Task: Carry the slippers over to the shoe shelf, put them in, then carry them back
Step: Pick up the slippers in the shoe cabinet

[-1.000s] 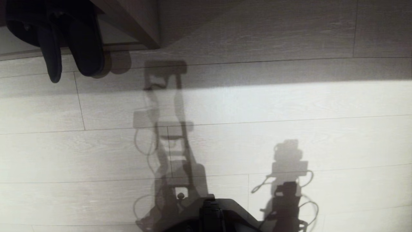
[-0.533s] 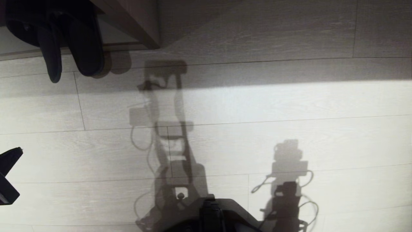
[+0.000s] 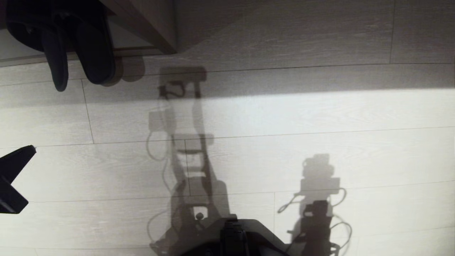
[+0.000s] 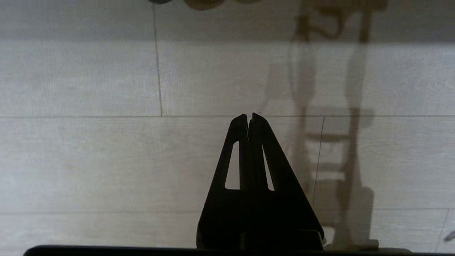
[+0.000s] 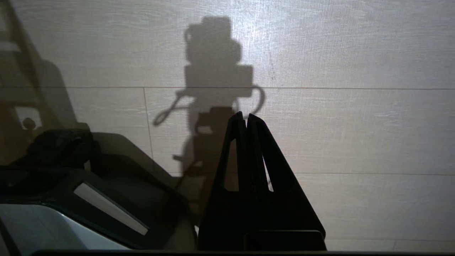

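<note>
Slippers [image 3: 78, 46] lie at the upper left by the shoe shelf [image 3: 142, 25]. Left end effector [image 4: 249, 117], fingers pressed together and empty, hovers over the floor [image 3: 320, 117]; right end effector [image 5: 245, 116] likewise.

My head camera looks steeply down at the plank floor [image 3: 320, 113] from well above, my own base [image 3: 234, 238] at the near edge and the slippers [image 3: 78, 46] far ahead on my left. My left wrist camera sits close behind my left gripper [image 4: 250, 116] — fingers pressed together — facing forward and down along them at the same planks; both views share the ladder-like shadow [image 4: 330, 135] beyond my fingertips. My right wrist camera rides behind my right gripper [image 5: 245, 115], closed too, low beside the base — sharing the boxy shadow [image 5: 217, 67] with the head view.
</note>
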